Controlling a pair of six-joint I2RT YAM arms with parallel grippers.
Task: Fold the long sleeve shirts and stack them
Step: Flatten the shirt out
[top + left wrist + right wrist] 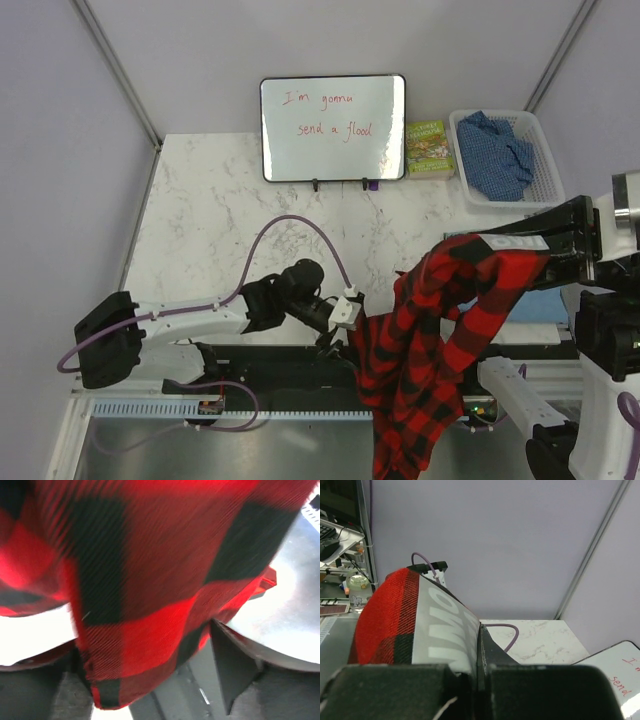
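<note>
I am working at a white marbled bench [210,220] between pale purple walls [60,100]. The soft red-and-black checked flannel [430,340] is hanging past the near edge, my right hand [505,250] clenching its white-lettered band. The white slatted basket [545,160], far right, is holding a crumpled blue speckled shirt [495,155]. My left hand [345,310] is gaping wide beside the flannel.
</note>
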